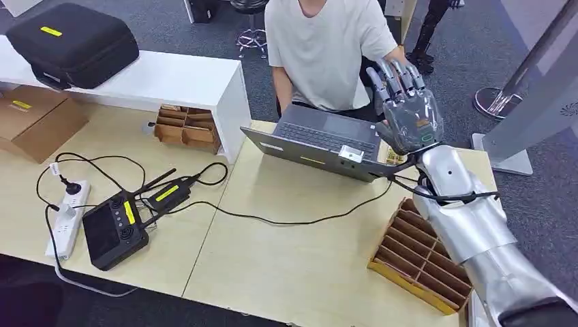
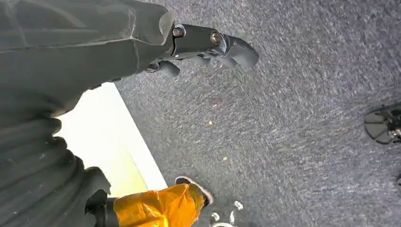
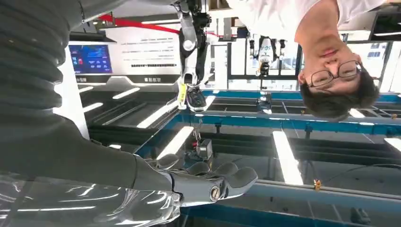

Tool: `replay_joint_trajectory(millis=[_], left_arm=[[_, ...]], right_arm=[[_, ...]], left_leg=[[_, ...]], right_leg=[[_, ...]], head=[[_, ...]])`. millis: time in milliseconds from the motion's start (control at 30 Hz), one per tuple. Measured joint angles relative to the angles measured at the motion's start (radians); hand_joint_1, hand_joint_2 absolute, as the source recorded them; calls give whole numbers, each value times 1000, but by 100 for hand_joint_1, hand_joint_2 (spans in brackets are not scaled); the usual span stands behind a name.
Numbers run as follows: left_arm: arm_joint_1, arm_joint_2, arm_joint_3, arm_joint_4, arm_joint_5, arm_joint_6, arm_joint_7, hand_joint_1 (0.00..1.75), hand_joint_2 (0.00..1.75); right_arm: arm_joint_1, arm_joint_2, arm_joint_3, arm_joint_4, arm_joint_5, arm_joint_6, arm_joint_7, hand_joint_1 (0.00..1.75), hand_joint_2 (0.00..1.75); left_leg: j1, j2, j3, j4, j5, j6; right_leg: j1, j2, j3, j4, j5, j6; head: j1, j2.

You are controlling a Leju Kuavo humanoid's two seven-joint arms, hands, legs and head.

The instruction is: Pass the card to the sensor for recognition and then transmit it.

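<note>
The right robot hand [image 1: 407,102] is raised above the laptop [image 1: 320,141] on the worktop [image 1: 286,259], fingers spread wide, empty, facing a seated person [image 1: 327,48]. The left robot hand's [image 2: 208,45] fingers are curled over carpet.

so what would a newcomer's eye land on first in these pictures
The raised right hand, grey under a clear cover with fingers spread upward and nothing in it, stands over the far right of the pale wooden table. Just behind it a person in a white t-shirt sits at an open grey laptop. At the far left a black hard carrying case with a yellow tag rests on a white shelf.
</note>
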Motion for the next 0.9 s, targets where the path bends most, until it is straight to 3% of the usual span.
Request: replay_joint_trajectory(millis=[233,433,567,900], left_arm=[[-18,-32,63,-11,-105,-42,-53,0,175],[-37,-92,164,-69,-251,-99,-147,0,175],[-50,-116,211,-97,-283,-105,-168,0,175],[-70,-140,251,-125,-294,-105,-177,0,175]], right_arm=[[-56,-53,-36,5,-9,33,21,0,175],[-161,-196,-96,58,-21,36,-1,0,175],[-197,-256,-119,87,-26,36,-16,0,175],[-205,-284,-132,109,-21,35,-11,0,175]], left_leg=[[0,0,-1,1,0,0],[-1,-3,-4,2,1,2],[-2,-1,-4,2,1,2],[0,2,-4,1,2,1]], right_leg=[[0,0,-1,0,1,1],[-1,-3,-1,-2,3,4],[-1,-1,-2,-2,3,4],[0,2,-4,-1,5,2]], head=[[0,0],[1,0],[1,0],[1,0]])
